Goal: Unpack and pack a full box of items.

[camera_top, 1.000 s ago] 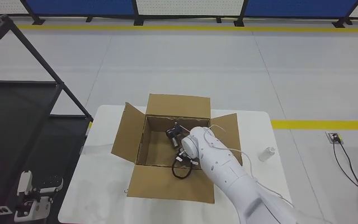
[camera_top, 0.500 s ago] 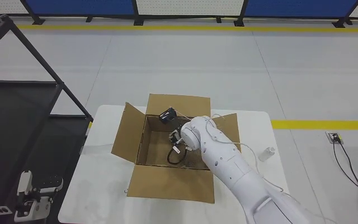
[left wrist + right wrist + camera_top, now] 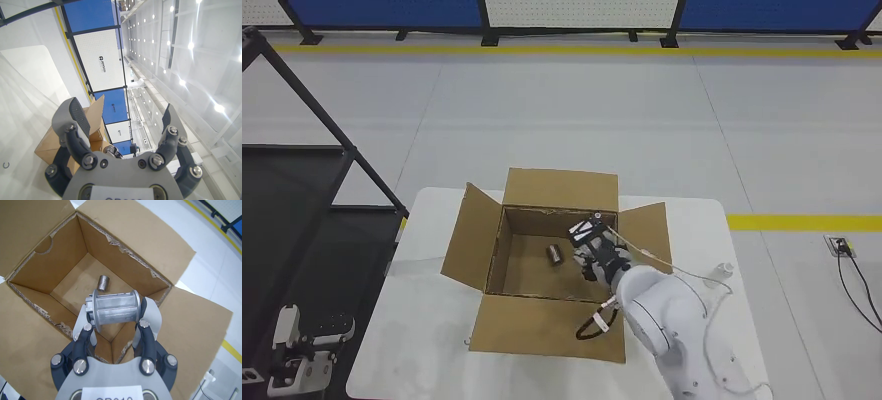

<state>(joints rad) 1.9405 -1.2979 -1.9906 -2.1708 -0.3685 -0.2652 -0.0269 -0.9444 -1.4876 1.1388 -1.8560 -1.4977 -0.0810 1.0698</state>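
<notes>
White worktop [image 3: 432, 300], brown cardboard box [image 3: 560, 190]: right end effector [image 3: 114, 313] pinched a grey flanged metal spool [image 3: 113, 307] (end to end); smooth flanges could slip.

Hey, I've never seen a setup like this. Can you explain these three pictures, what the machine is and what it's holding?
It is a two-armed robot working at a white table. The top picture looks down from above its arms; the other two come from cameras on each wrist. An open cardboard box stands on the table. The right gripper is shut on a silver metal spool, held over the box. A small dark metal cylinder lies on the box floor. The left gripper is open and empty, pointing up toward the ceiling.
</notes>
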